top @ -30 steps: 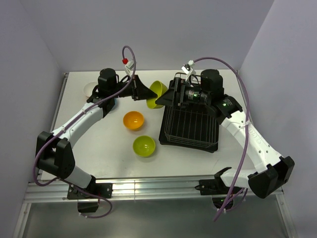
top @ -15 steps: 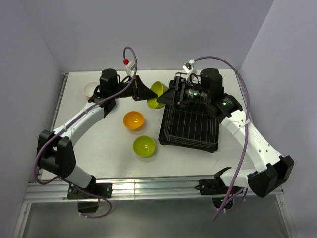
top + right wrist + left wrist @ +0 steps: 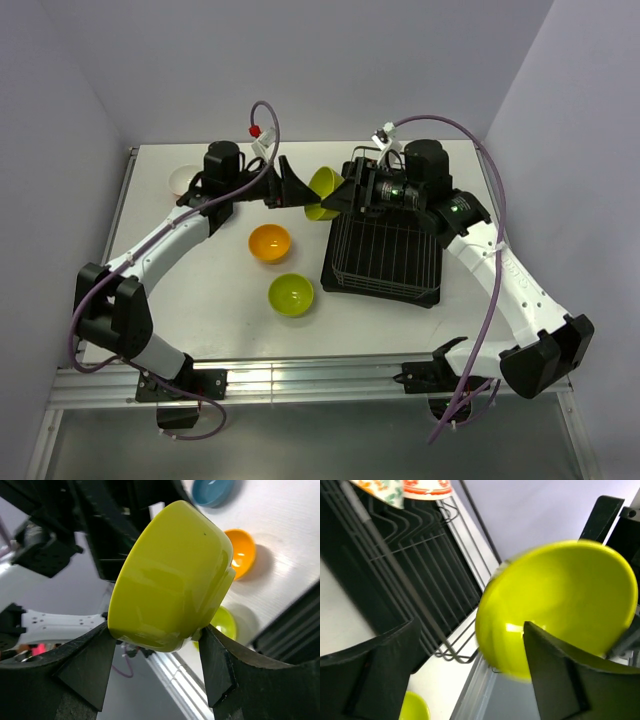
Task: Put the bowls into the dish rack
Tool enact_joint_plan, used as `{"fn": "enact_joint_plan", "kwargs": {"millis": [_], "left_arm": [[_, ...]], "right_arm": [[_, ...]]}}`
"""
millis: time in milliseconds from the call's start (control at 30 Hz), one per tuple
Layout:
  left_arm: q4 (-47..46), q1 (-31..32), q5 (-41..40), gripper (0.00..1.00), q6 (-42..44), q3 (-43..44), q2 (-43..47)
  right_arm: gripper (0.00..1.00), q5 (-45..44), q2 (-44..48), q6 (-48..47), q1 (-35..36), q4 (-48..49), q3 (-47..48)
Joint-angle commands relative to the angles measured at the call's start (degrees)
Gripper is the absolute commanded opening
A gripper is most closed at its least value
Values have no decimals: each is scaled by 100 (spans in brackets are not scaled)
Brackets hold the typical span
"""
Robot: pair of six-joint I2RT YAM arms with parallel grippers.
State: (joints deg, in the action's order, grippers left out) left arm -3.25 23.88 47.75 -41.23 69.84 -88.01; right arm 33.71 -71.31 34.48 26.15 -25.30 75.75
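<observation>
Two bowls appear loaded. The left wrist view shows a cream bowl point(image 3: 375, 491) with coloured marks and a red bowl point(image 3: 426, 487) side by side over the wires of the rack point(image 3: 381, 287). The overhead view hides that part of the rack behind the right arm, so treat the pair as probable, not confirmed.

A third, the lime bowl point(image 3: 170, 575), is in the air at the rack's far left corner, tilted on its side. Your right claw point(image 3: 155, 630) is clamped on it, one finger on each side of the wall. Your left claw point(image 3: 470, 625) stands wide apart just left of that bowl; whether a finger touches it cannot be told.

Four sit on the table point(image 3: 200, 300), left of the rack: the orange bowl point(image 3: 269, 242), a second lime bowl point(image 3: 291, 294) nearer than it, the blue bowl point(image 3: 212, 490) farther left, and a whitish bowl at the far left.

Assessment: under half done. The held bowl needs setting between the wires, and four pickups are left.
</observation>
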Motion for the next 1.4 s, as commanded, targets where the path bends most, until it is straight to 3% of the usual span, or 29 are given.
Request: {"fn": "enact_joint_plan", "kwargs": {"millis": [0, 33, 67, 233, 400, 767, 1367], "left_arm": [[516, -234, -152, 90, 562, 424, 328], [666, -435, -160, 91, 677, 538, 328], [850, -550, -186, 99, 800, 800, 345], [2011, -1244, -966, 100, 1635, 1356, 407], [2653, -1395, -1522, 100, 2022, 1418, 582], [2478, -1439, -1690, 100, 2111, 724, 1119], [2478, -1465, -1531, 99, 2190, 697, 1058]], "right_arm": [[0, -391, 345, -432, -215, -115, 81], [0, -479, 398, -512, -259, -185, -15], [0, -567, 459, -582, -303, -247, -77], [0, -1296, 741, -890, -418, -651, -437], [0, -1841, 566, -1179, -418, -1090, -517], [0, -2598, -163, -1453, -128, -1496, -482], [0, -3362, -1078, -1734, 232, -1627, -315]]}}
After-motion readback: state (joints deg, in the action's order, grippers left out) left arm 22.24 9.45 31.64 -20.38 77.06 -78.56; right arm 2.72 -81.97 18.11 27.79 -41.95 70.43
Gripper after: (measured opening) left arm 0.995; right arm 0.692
